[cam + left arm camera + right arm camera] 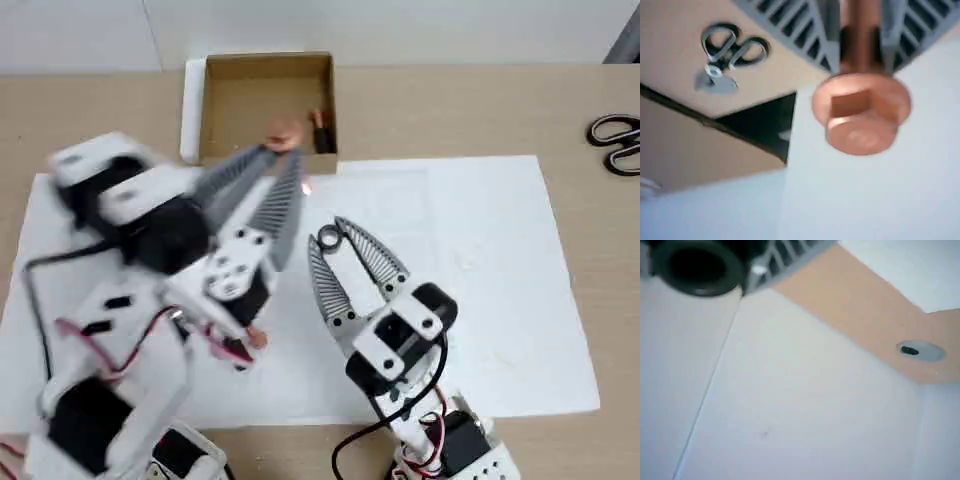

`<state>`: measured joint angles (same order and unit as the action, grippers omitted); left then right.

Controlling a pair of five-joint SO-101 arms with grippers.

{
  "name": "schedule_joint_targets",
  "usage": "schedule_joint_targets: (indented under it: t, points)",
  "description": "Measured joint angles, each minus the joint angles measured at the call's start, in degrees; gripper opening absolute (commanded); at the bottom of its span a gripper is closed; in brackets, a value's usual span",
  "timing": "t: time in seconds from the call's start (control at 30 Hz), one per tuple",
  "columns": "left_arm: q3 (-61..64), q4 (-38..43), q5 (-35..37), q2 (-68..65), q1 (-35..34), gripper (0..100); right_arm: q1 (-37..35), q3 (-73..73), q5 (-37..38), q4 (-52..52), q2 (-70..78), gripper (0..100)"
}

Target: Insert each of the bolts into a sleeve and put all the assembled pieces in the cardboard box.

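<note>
My left gripper is shut on a copper-coloured bolt and holds it just over the front wall of the cardboard box. In the left wrist view the bolt sits between the grey fingers, flanged head outward. A dark assembled piece lies in the box's right front corner. My right gripper is over the white sheet, shut on a dark ring-shaped sleeve. The right wrist view shows that black sleeve end-on beside a finger.
A white paper sheet covers the middle of the tan table. Scissors lie at the far right edge, also seen as scissors. A small copper-coloured piece lies beside the left arm. A white block flanks the box.
</note>
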<state>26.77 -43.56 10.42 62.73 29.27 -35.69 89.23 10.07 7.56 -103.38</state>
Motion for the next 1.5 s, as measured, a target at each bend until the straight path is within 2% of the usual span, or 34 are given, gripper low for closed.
schedule_joint_targets:
  t: [0.1, 0.3, 0.47, 0.7, 1.0, 1.17, 1.5]
  points:
    - [0.0, -1.1, 0.0, 2.5, -0.4, 1, -0.4, 0.0, 1.8, -3.6, 0.0, 0.5]
    - [0.6, -1.2, 0.0, 2.6, 3.7, 1, -0.4, 0.5, 2.9, -7.1, 0.0, 0.5]
    - [4.7, -1.2, -3.7, 2.5, 4.4, 1, -0.4, 0.9, 2.9, -7.9, 0.0, 0.5]
    - [5.0, -1.2, -4.7, 2.7, 4.4, 1, -0.4, 4.2, 2.9, -15.6, -0.1, 0.5]
    - [5.1, -1.2, -4.7, 2.8, 4.5, 1, -0.4, 6.2, 2.9, -16.2, 0.0, 0.5]
    - [8.4, -0.8, -4.8, 3.1, 7.8, 1, -0.3, 6.4, 2.9, -16.2, 0.0, 0.5]
    - [9.8, -0.4, -4.8, 3.0, 8.4, 1, -0.4, 6.5, 2.9, -16.2, 0.0, 0.5]
